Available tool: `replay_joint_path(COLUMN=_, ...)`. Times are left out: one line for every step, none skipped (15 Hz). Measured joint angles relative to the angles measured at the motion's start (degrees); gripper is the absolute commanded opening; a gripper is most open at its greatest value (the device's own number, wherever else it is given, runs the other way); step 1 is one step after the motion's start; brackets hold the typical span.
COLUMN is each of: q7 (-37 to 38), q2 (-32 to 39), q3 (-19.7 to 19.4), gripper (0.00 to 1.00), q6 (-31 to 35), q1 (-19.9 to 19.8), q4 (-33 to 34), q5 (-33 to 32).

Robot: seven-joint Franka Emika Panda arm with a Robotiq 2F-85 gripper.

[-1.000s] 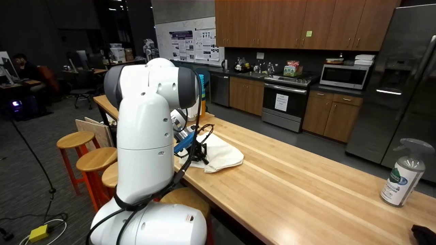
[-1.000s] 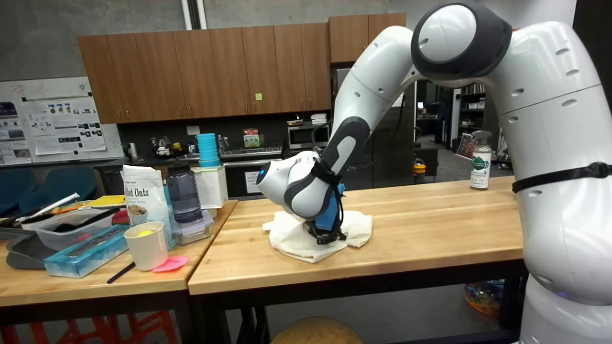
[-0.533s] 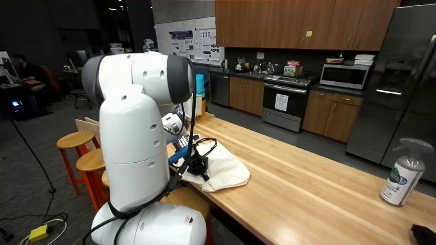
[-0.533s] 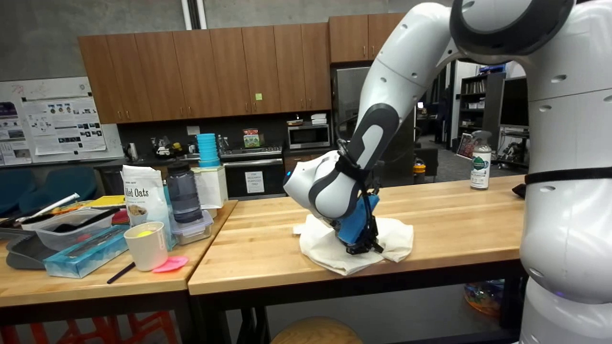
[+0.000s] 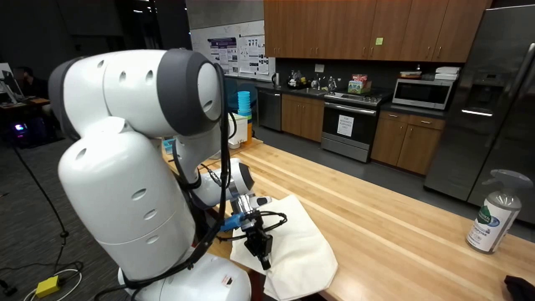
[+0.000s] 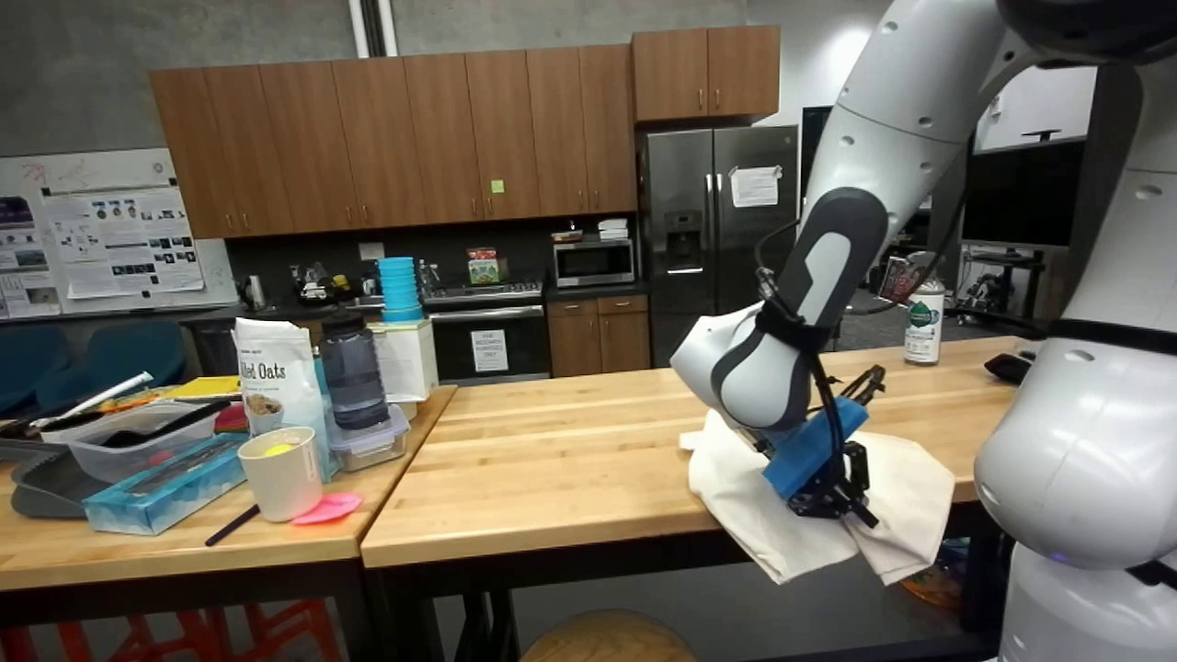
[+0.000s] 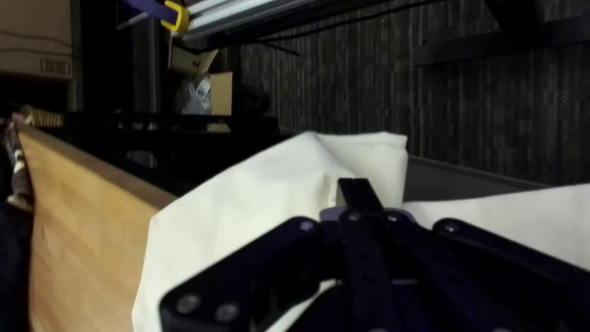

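1. Cloth: over robot-side edge of worktop, flaps hanging; spreads beneath and either side of jaws.
2. Gripper: jaws together, apparently pinching a fold; tips poorly seen.
3. Spray bottle: well apart, by far edge.

In an exterior view, the tool pointed downward at a tilt, tips against a cream cloth. Cloth spread beneath it and to either side, partly hanging past the near edge of the wooden tabletop. Spray bottle stood upright beyond the tool, to its right. Well left of the tool, on an adjoining surface: oats bag, dark water bottle, pale cup.
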Motion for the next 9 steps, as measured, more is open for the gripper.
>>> replay_joint_path(q7=0.1, q2=-0.8, q3=-1.2, gripper=0.00, q6=0.4, q1=-2.4, q4=-1.0, q5=-1.4)
replay_joint_path(q7=0.1, q2=-1.0, q3=-2.3, gripper=0.00, q6=0.2, q1=-4.7, q4=-0.8, q5=-3.2)
replay_joint_path(q7=0.1, q2=-1.1, q3=-3.1, gripper=0.00, q6=0.0, q1=-6.7, q4=-0.5, q5=-5.4)
replay_joint_path(q7=0.1, q2=-1.0, q3=-3.6, gripper=0.00, q6=-0.3, q1=-8.4, q4=-0.3, q5=-7.9)
replay_joint_path(q7=0.1, q2=-0.9, q3=-4.0, gripper=0.00, q6=-0.3, q1=-9.7, q4=0.0, q5=-10.4)
replay_joint_path(q7=0.1, q2=-0.9, q3=-4.3, gripper=0.00, q6=-0.3, q1=-10.5, q4=0.1, q5=-13.0)
replay_joint_path(q7=0.1, q2=-1.0, q3=-4.7, gripper=0.00, q6=-0.2, q1=-11.2, q4=0.2, q5=-15.6)
replay_joint_path(q7=0.1, q2=-1.0, q3=-5.1, gripper=0.00, q6=-0.1, q1=-11.7, q4=0.2, q5=-17.9)
replay_joint_path(q7=0.2, q2=-0.9, q3=-5.4, gripper=0.00, q6=0.2, q1=-12.0, q4=0.2, q5=-19.6)
